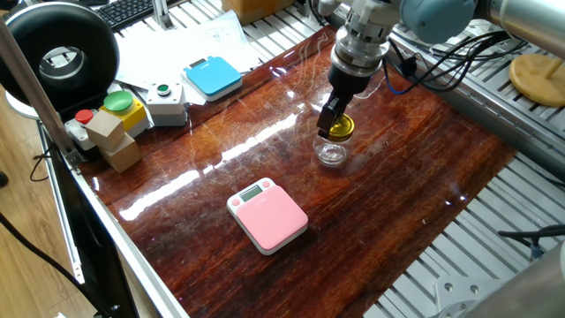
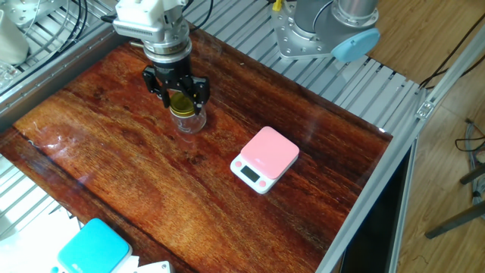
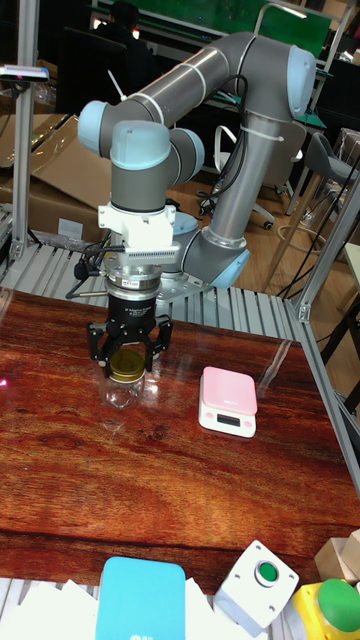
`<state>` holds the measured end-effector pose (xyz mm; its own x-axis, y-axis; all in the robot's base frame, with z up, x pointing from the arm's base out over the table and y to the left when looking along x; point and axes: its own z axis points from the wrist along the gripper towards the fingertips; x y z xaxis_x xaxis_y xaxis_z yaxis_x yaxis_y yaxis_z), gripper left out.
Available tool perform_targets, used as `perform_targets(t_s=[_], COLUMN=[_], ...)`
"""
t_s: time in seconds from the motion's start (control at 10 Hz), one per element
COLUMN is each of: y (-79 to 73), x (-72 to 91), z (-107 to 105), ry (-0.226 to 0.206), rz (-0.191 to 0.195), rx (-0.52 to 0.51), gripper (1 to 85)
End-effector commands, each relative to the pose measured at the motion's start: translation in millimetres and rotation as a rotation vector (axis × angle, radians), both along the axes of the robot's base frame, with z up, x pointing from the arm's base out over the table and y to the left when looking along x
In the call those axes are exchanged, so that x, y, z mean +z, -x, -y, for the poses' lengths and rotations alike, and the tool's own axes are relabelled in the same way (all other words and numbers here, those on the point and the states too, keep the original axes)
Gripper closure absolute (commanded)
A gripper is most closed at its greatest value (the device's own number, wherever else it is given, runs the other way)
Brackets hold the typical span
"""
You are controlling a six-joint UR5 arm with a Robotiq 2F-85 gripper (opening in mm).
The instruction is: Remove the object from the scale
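We see our one arm (image 3: 215, 80), grey with pale blue joint caps, arching over from its base at the back and bending down to a vertical wrist (image 3: 135, 275). Our gripper (image 3: 126, 362) points straight down, low over the table. Its two black fingers (image 2: 160, 82) are spread apart, one on each side, closed on nothing.

Glossy dark wood desk (image 1: 194, 168). Blue square scale (image 1: 213, 77), well left of the gripper (image 1: 333, 121) in one fixed view. White box with green button (image 1: 164, 102) beside it. Red and green buttons (image 1: 106, 110). Keyboard (image 1: 132, 11), papers (image 1: 172, 49).
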<state>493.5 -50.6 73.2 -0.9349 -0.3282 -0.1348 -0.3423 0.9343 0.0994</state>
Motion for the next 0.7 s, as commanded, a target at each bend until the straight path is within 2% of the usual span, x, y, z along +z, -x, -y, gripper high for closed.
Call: perform_targets(t_s=[0.0,0.3,0.6], y=[-5.0,-6.6,-3.9], x=[1.7,1.0,0.5], z=[-1.5,-2.5,-1.8], ry=[-0.009,-0.013,-0.009], rz=[0.018,0.024,0.015], rx=[0.007,0.02,0.032], gripper=[19.7,16.0,14.0])
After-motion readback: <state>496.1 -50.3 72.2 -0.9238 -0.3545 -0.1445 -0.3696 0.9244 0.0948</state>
